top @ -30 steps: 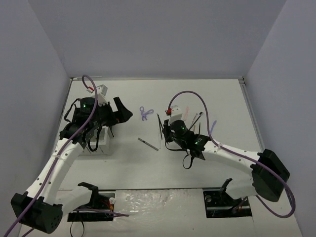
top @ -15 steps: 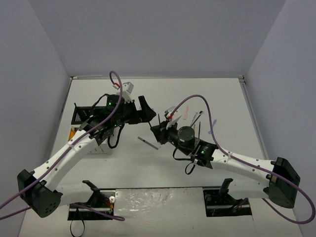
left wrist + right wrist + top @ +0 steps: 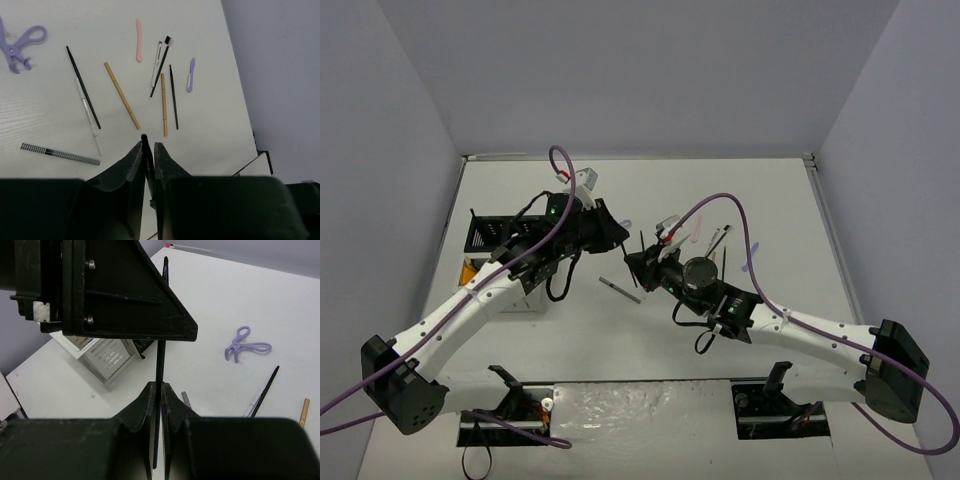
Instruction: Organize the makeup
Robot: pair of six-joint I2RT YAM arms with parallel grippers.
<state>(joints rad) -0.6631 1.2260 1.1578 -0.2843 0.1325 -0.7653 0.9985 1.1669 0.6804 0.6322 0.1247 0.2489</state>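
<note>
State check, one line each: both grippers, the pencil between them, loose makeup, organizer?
left gripper, shut on the upper part of the black pencil
right gripper, shut on the black pencil's lower part
black pencil, upright, clear of the table, gripped by both
purple scissor-like tool, lying loose on the table
tan sticks, lying loose, apart
organizer box, standing on the table; contents unclear
</note>
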